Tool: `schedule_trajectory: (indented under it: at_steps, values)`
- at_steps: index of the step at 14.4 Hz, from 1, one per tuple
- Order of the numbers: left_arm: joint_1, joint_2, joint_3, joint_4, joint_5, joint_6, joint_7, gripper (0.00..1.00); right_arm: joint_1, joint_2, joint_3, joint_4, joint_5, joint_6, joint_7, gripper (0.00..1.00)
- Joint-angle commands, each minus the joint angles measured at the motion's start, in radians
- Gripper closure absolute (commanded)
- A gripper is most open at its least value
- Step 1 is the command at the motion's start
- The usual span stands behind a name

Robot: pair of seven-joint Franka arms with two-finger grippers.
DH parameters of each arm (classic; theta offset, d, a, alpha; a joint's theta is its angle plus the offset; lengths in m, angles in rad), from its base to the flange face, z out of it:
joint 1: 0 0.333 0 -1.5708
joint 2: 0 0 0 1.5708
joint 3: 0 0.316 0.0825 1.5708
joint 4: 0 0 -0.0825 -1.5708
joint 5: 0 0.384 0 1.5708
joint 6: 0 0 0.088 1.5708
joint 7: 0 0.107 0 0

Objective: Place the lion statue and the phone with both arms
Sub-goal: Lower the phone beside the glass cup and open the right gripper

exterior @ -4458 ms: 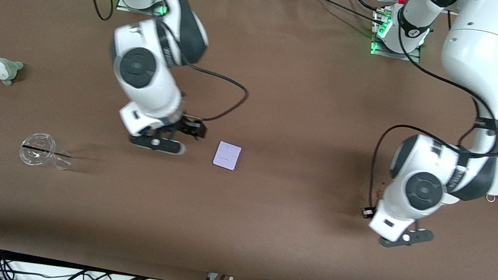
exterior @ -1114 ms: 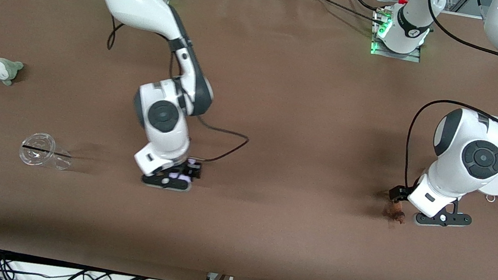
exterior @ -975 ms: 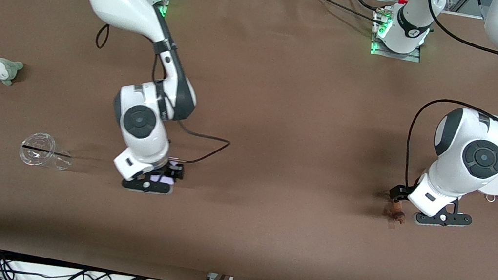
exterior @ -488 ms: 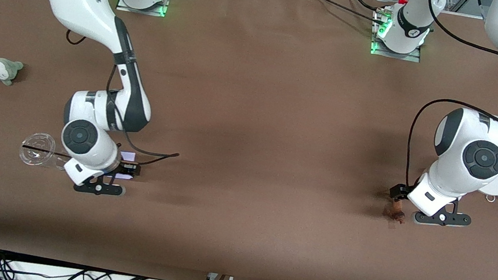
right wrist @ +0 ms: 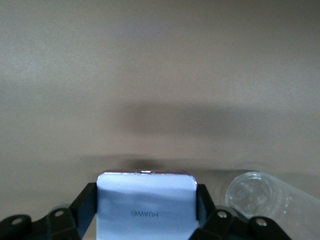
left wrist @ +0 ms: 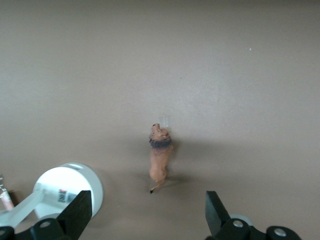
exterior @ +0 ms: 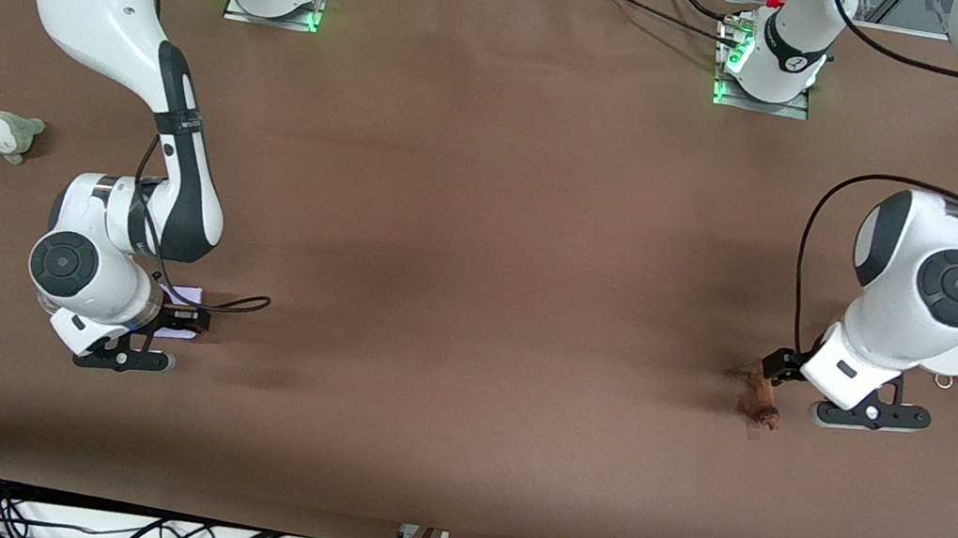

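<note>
- While I am carrying the flat pale lavender-white phone (right wrist: pixel 145 202) with the right gripper (exterior: pixel 169 323), I am keeping it pinched by its two long edges between the black fingers (right wrist: pixel 85 202), back face toward the wrist camera.
- I am holding the phone over the brown table covering (exterior: pixel 473 306) toward the right arm's end, just beside the clear plastic cup (right wrist: pixel 260 192) lying on its side there.
- I am judging the step in hand to be the set-down of the phone; to do it well, I am planning a slow descent that keeps the phone level and clear of the cup, so the cup does not roll.
- I am spreading the fingers only once the phone touches the covering, since a thin slab dropped from a height may bounce or skid.
- I am keeping the left gripper (exterior: pixel 788 391) spread wide over the tiny orange-brown lion statue with the darker mane (left wrist: pixel 160 159), which is standing free on the covering toward the left arm's end, touching neither finger.
- I am noting the white round-based stand (left wrist: pixel 70 187) near the lion statue, and I am raising the left gripper straight up to avoid clipping either.
- I am leaving the grey-green plush (exterior: pixel 6 133) alone, well apart.
</note>
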Motion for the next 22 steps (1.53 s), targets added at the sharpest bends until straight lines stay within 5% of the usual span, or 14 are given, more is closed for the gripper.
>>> schedule_trajectory:
  at_steps: [1, 10, 11, 12, 13, 18, 22]
  values:
    - [0.011, -0.114, -0.011, -0.027, -0.049, -0.083, 0.069, 0.00, -0.005, 0.000, 0.016, -0.020, 0.015, 0.038, -0.023, 0.78]
    - [0.023, -0.298, -0.012, -0.029, -0.156, -0.248, 0.114, 0.00, -0.023, 0.031, 0.016, -0.038, 0.015, 0.100, -0.068, 0.75]
    - [0.022, -0.305, -0.012, -0.026, -0.158, -0.262, 0.114, 0.00, -0.025, 0.033, 0.016, -0.038, 0.015, 0.100, -0.068, 0.57]
    - [0.022, -0.311, -0.012, -0.026, -0.158, -0.270, 0.114, 0.00, -0.025, 0.034, 0.016, -0.037, 0.015, 0.102, -0.065, 0.05]
    - [0.022, -0.318, -0.014, -0.026, -0.159, -0.271, 0.114, 0.00, -0.025, 0.031, 0.014, -0.032, 0.015, 0.102, -0.062, 0.00]
    - [0.022, -0.318, -0.012, -0.010, -0.161, -0.264, 0.114, 0.00, -0.023, -0.077, 0.013, 0.000, 0.005, 0.076, -0.074, 0.00]
    - [0.022, -0.318, -0.012, 0.006, -0.159, -0.275, 0.114, 0.00, -0.022, -0.238, 0.011, 0.025, 0.009, -0.187, -0.074, 0.00]
